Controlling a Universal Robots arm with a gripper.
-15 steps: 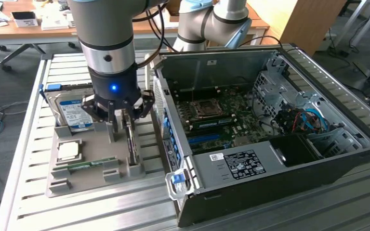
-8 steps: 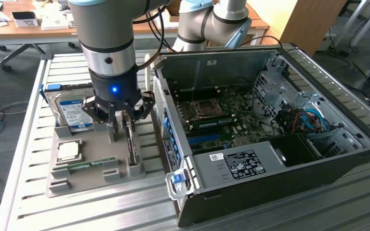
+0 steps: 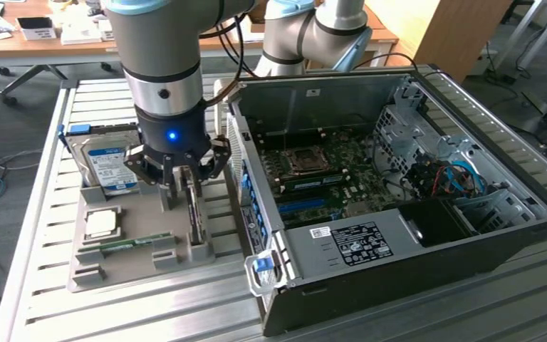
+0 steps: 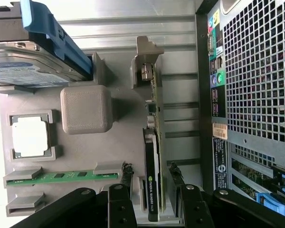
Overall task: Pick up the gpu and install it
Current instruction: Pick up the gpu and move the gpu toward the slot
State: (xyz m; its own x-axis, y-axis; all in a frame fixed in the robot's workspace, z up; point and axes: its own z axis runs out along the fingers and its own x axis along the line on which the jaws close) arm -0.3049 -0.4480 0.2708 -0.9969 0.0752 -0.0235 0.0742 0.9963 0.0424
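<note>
- From my station, the job looks barely started: the gpu (image 4: 153, 161), a thin flat green circuit card with a black fan on one face, stands on edge in its slot on the grey plastic parts tray (image 3: 131, 267), not yet lifted.
- The black multi-link gripper (image 3: 186, 187) is down over the card. Its jaws are parted and straddle the card, with a finger (image 4: 118, 204) on each side. I can see a gap on both sides, so I judge nothing is clamped.
- Left to do, as I read it: the grasp, the lift, the carry over and the seating. No card of this kind shows on the green motherboard (image 3: 330, 178) inside the open black and silver computer case (image 3: 426, 246), which sits just beside the tray on the exterior view's right.
- My count on the tray:
  - one gpu
  - one thick silver hard drive with a blue label (image 3: 110, 167)
  - one square silver processor chip (image 3: 102, 223)
  - one narrow green memory stick (image 3: 126, 244)
- Elsewhere I count one tray, one case and one gripper, all over one slatted aluminium table (image 3: 112, 317).
</note>
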